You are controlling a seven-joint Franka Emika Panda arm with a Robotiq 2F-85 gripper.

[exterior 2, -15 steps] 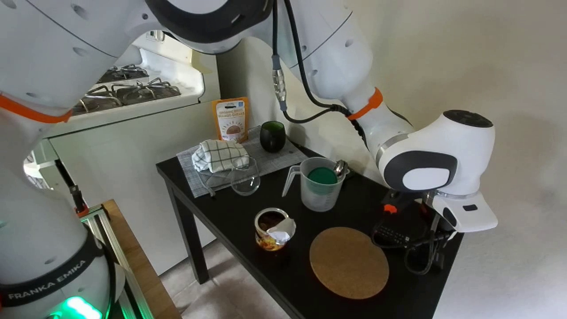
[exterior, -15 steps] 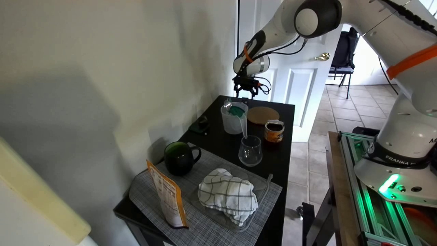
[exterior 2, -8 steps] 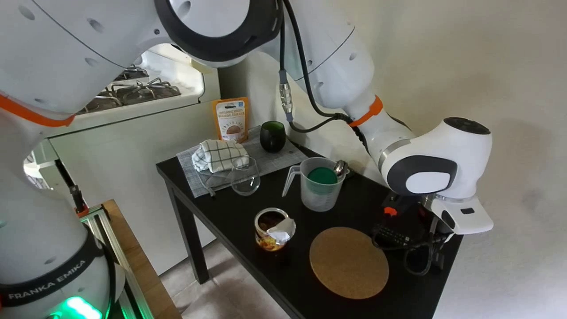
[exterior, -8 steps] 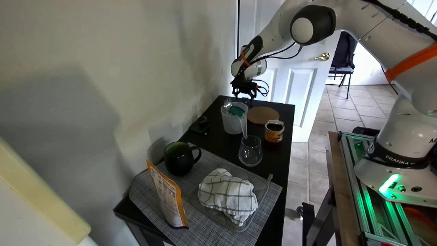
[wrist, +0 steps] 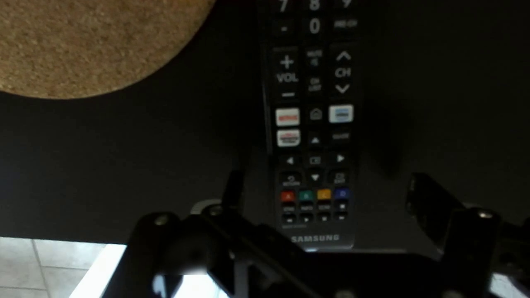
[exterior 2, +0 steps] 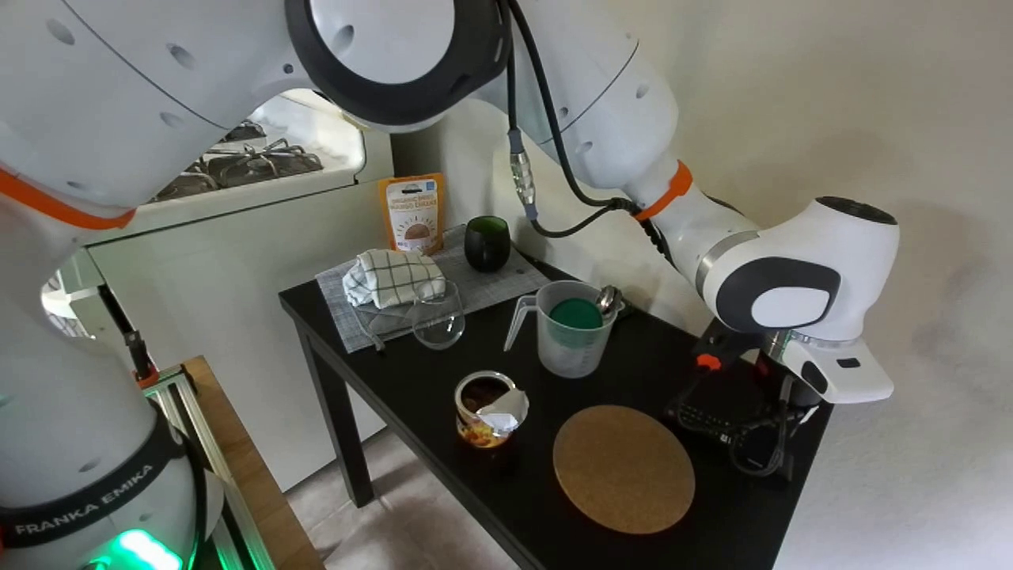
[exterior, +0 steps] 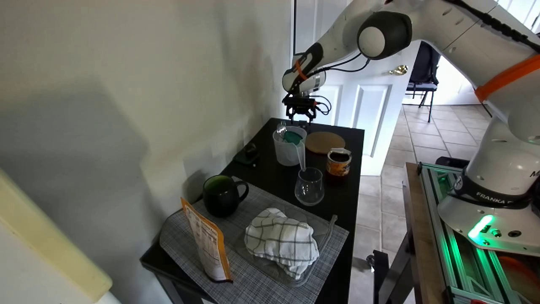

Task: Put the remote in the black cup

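Above one remote, one pincer, two jaws wide apart; well off, one black cup.

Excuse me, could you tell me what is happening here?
A robot arm holds its jaws open over the remote, one to each side of it in the wrist view. The remote lies on the black table, not yet gripped. The black cup meant for it stands on the grey placemat toward the table's other end.

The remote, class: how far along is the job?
Done: the gripper looks lined up, jaws open on either side of the remote. In hand: nothing; it lies ungripped on the table. Left: grip and lift it, then place it in the black cup on the grey mat.
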